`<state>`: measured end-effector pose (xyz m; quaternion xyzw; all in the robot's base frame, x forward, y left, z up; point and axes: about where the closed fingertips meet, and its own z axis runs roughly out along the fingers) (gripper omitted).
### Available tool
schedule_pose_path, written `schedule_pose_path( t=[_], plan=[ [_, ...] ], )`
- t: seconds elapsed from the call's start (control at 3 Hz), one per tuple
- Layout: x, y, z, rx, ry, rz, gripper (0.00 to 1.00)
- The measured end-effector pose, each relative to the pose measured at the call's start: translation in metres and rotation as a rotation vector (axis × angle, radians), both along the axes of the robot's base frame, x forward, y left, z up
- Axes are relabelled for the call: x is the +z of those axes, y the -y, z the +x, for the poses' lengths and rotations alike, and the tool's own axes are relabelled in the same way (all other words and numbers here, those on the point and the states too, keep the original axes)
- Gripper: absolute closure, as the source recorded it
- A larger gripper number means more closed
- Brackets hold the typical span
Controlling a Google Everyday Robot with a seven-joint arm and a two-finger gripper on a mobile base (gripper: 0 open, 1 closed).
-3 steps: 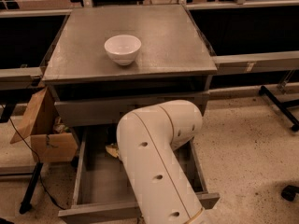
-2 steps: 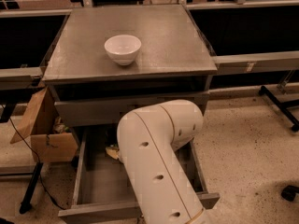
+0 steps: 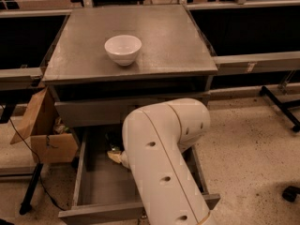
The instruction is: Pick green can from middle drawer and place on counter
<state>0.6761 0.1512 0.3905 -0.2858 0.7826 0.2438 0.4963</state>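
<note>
The grey metal worktop [image 3: 168, 41] tops the drawer cabinet. Below it a thick white robot arm [image 3: 164, 168] rises from the lower edge of the view and bends down into the middle drawer [image 3: 101, 186], covering the drawer's right half. The drawer is pulled wide open beneath a shallower, shut drawer front [image 3: 89, 112], and its plain floor shows on the left. An open cardboard box [image 3: 44, 137] with some unclear clutter inside sits on the floor just beside the drawer's left wall. A white bowl [image 3: 123, 49] stands upright on the worktop, left of centre.

The gripper [image 3: 116, 156] shows only as a pale tip at the arm's end, low inside the drawer towards the back. Whether it is spread or closed cannot be told. The green can [image 3: 112, 141] is a small dark shape in the drawer, just behind the gripper and very near it. Contact, and which way its long axis runs, cannot be told.
</note>
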Motion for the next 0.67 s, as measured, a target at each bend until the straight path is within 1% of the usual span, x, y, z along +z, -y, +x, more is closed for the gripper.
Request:
schedule_pose_path(
  t=[0.67],
  plan=[
    [0.022,0.019,-0.024,0.047,0.047,-0.012,1.00]
  ],
)
